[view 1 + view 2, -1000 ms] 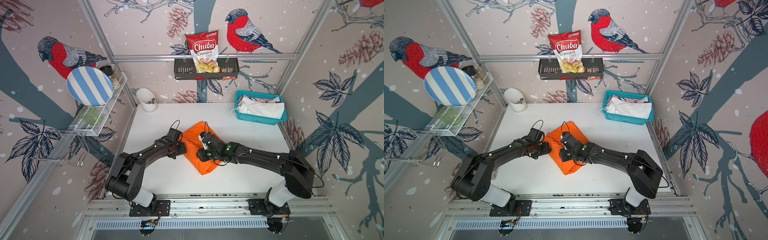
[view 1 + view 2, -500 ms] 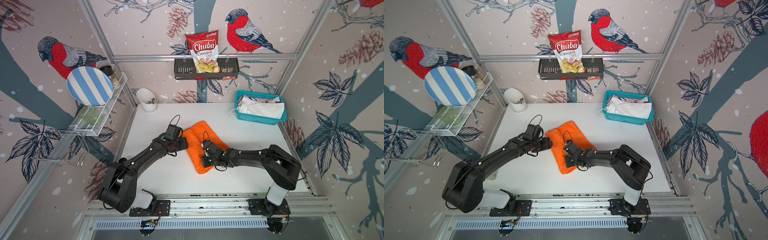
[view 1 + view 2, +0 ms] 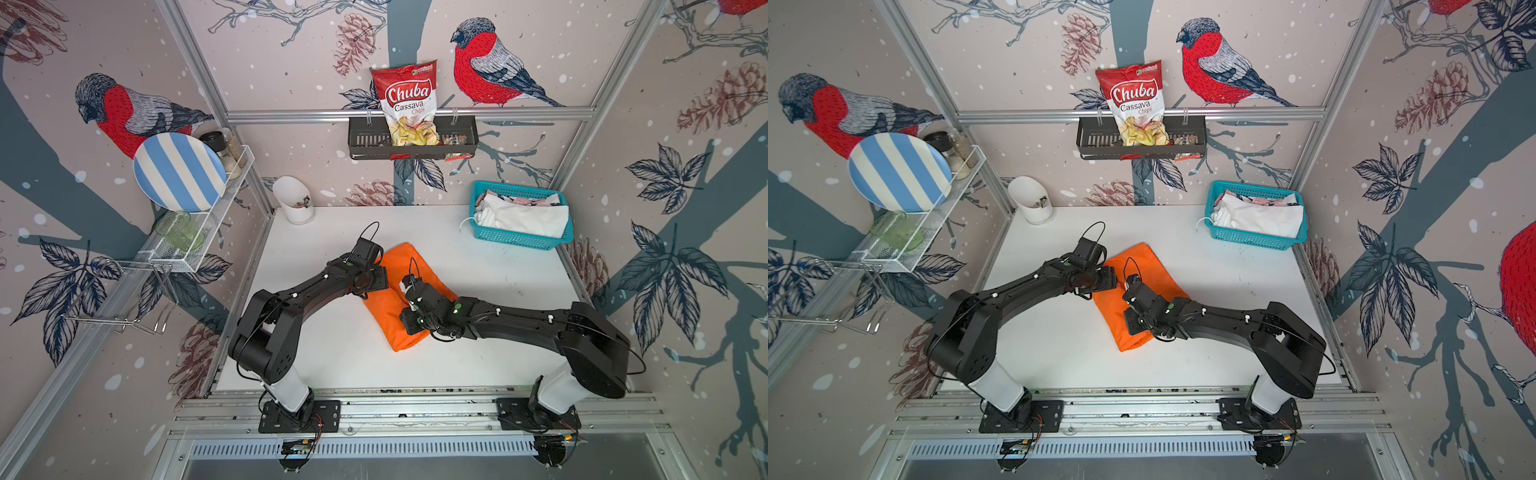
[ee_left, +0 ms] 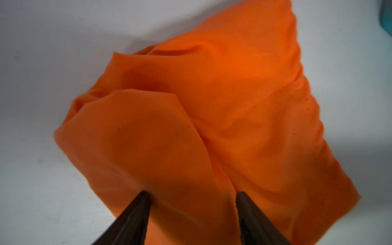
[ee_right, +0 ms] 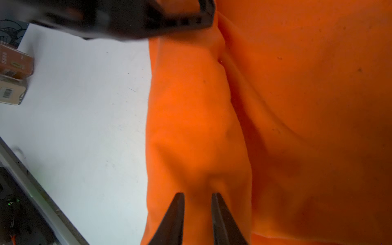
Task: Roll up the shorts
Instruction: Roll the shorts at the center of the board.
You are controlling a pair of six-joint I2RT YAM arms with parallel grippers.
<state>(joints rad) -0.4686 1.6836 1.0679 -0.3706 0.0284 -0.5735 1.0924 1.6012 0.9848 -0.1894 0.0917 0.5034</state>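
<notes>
The bright orange cloth shorts (image 3: 388, 320) lie in a folded bundle mid-table, on the white tabletop (image 3: 478, 270). Both my arms lie across them, so both top views hide much of the cloth. My left gripper (image 4: 191, 194) stands wide, its tips in the air above the cloth. My right gripper (image 5: 198, 194) is narrow, with a pucker of orange cloth running into the gap. I cannot tell whether it pinches. The two tools sit close together, and my left one shows as a dark blur in my right wrist view. Well apart, at the far right corner, the teal plastic basket (image 3: 519, 243) holds the plain white shorts (image 3: 528, 216), with pink printed cloth (image 3: 523, 200) behind them. A white cup (image 3: 293, 201) stands at the far left.
</notes>
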